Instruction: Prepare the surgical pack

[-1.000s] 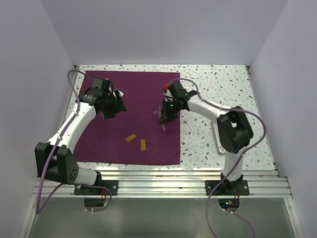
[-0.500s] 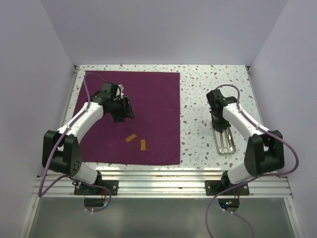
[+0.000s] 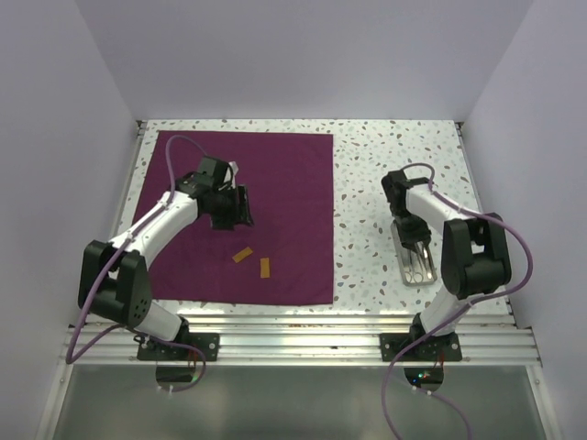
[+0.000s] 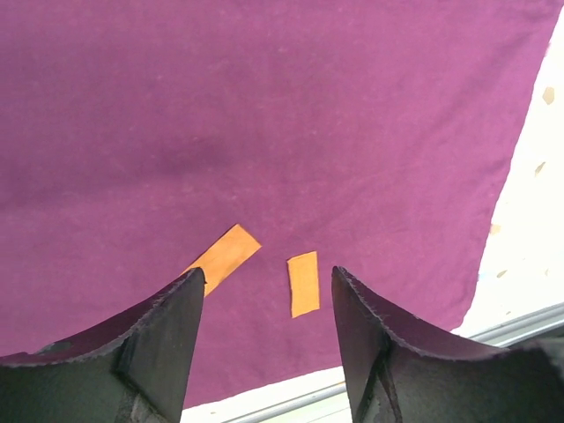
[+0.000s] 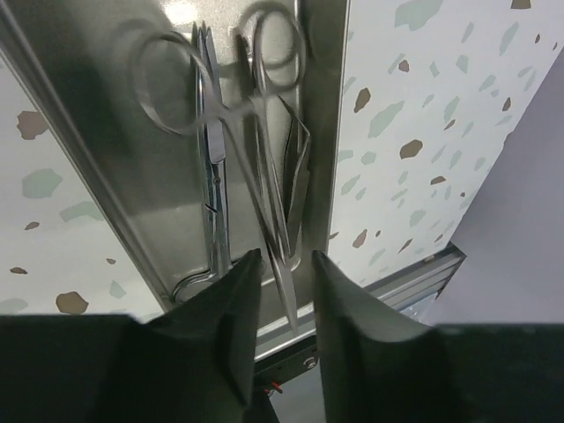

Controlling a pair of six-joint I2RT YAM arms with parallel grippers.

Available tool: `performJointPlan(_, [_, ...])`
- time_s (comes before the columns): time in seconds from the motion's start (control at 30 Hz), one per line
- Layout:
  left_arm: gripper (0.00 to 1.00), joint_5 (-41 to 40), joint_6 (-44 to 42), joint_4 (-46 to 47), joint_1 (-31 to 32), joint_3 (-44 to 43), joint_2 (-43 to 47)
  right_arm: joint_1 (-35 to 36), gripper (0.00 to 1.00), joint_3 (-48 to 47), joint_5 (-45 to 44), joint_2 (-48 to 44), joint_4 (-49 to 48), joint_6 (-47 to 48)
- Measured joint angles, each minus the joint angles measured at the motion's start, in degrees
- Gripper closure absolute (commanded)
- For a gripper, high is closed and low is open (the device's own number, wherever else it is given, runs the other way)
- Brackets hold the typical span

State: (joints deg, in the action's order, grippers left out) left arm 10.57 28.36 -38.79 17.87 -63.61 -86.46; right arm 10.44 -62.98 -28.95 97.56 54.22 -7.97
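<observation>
R arm has swung off the purple cloth (image 3: 275,174) since a sec ago and folded in tight. Its wrist now sits over the steel tray (image 3: 404,271), elbow pulled nearer than half a sec back. L arm has drifted a touch right and toward the near edge, above the cloth.

Left tool (image 4: 269,282) is released: fingers wide apart, nothing between them, hanging over the cloth w/ two orange strips in view below. One strip (image 4: 224,256) lies slanted, the other strip (image 4: 304,283) lies just beside it, the two apart.

Right tool (image 5: 284,260) is parted only narrowly, directly over the tray. It's clamped on nothing that I can see.

The counter (image 3: 385,165) is white speckled terrazzo w/ pale lilac walls on three sides. A metal rail (image 3: 293,339) runs along the near edge.

The cloth lies flat as a big square on the L half of the counter. The tray is on the R side, well apart from it.

Inside the tray are ring-handled steel instruments (image 5: 216,150), lying lengthwise and overlapping, rings not all at the same end. Exact count is hard to tell.
</observation>
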Motion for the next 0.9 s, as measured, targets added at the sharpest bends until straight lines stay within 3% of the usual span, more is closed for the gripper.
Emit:
performJointPlan(0.27, [0.34,-3.9,-0.4,-1.7,2.6,1.5,0.3,0.0,0.58,0.0,1.8,-1.8,1.5,-0.6])
performJointPlan(0.47, [0.37,-7.5,-0.3,-3.8,5.5,1.5,0.2,1.0,0.57,-3.7,8.8,-7.5,3.5,-2.4])
performJointPlan(0.63, [0.38,-11.8,-0.5,-6.7,5.5,-0.4,-2.1,5.9,0.57,-7.2,16.4,-12.8,2.8,-4.5])
performJointPlan(0.9, [0.37,-21.3,-0.5,-8.7,3.6,-5.0,-5.6,12.7,0.56,-7.6,26.0,-12.2,1.0,-7.1])
